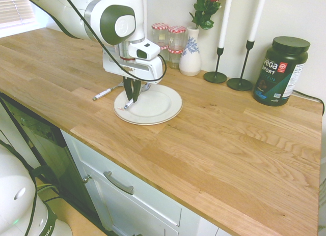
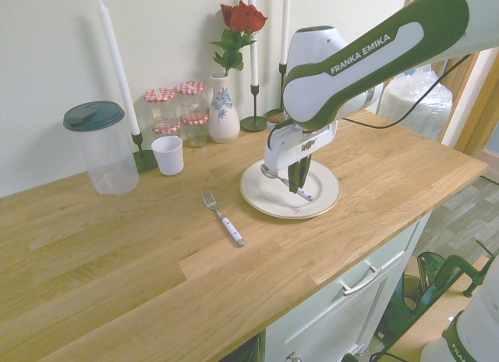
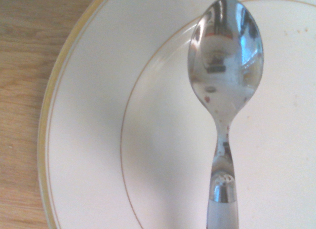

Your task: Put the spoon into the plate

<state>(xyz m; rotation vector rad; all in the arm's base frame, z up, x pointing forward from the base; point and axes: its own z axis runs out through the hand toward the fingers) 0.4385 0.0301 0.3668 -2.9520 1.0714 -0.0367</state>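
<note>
Now, spoon (image 1: 133,97): clenched in the gripper (image 1: 131,97), hanging just above the plate (image 1: 163,110), not yet resting on it.
Spoon axis: tilted, white handle end down toward the plate's 9 o'clock rim in the first exterior view; bowl up at 1 o'clock behind the fingers.
Wrist view: shiny bowl over the plate's inner well, so a short lowering should land it inside.
Surface: wooden countertop (image 1: 229,144).
Room: fork (image 2: 224,219) lies apart at the plate's 8 o'clock in the second exterior view; vase (image 1: 190,58) stands behind.
</note>
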